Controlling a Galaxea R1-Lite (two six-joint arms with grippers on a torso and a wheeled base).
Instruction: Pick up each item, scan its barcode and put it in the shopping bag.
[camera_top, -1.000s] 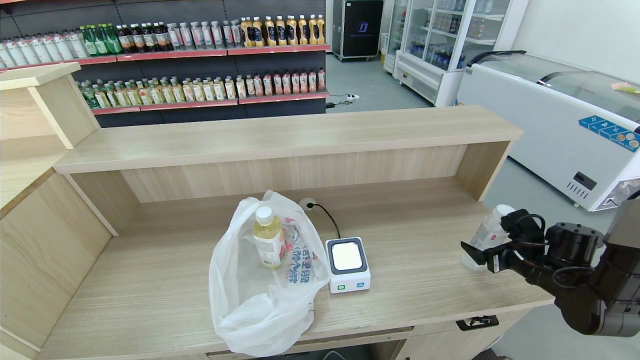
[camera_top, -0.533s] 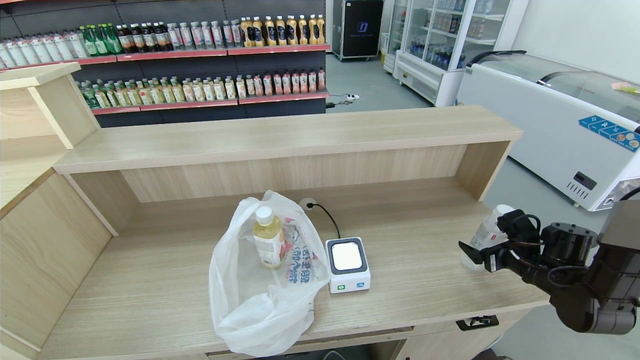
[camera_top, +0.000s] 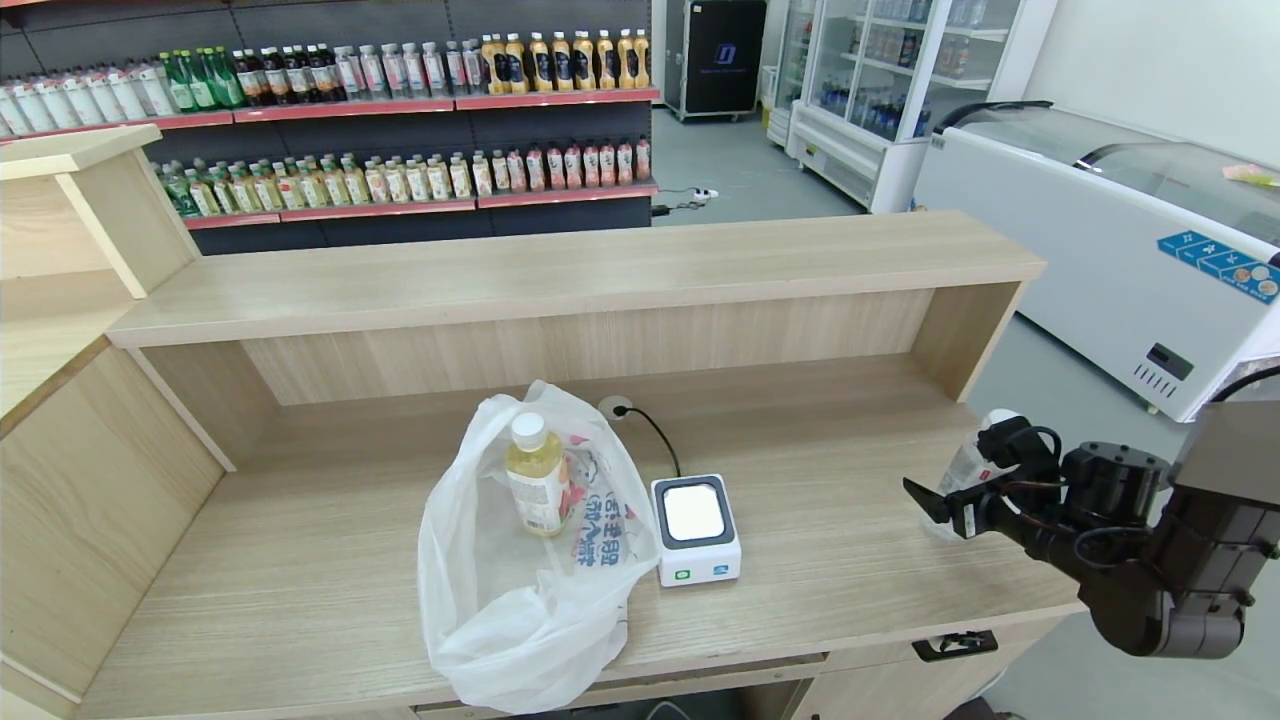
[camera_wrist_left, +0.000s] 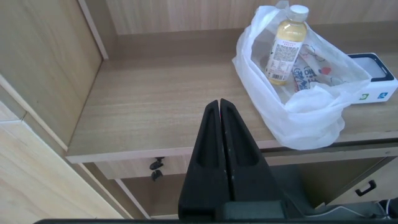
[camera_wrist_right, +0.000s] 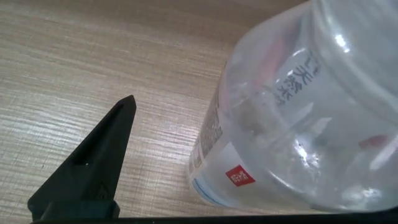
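Head view taken first. Where is the next item found?

— Clear plastic bottle with white cap (camera_top: 963, 470) is noted at the right near corner of the light wooden counter (camera_top: 850, 540). Cap is uppermost and the long axis roughly upright. A slight lean is suggested but cannot be confirmed.

— Tool state?

— Right gripper (camera_top: 948, 462) is spread wide, with nothing clamped. One black finger (camera_wrist_right: 93, 168) is seen off the bottle's left near flank, apart from it. The other is judged to lie on the far side, so the bottle is bracketed. Left gripper (camera_wrist_left: 219, 102) is pressed together and empty, held off the counter's near edge, left of the bag.

— Relation governing the coming move?

— White box scanner with glass top (camera_top: 697, 530) lies left of the bottle, well apart. White translucent plastic shopping bag (camera_top: 520, 610) sits just beside the scanner's left, with a yellow drink bottle (camera_top: 535, 485) already inside. Right arm is by far the nearer. A closing across the bottle's width is judged due, then a carry leftward.
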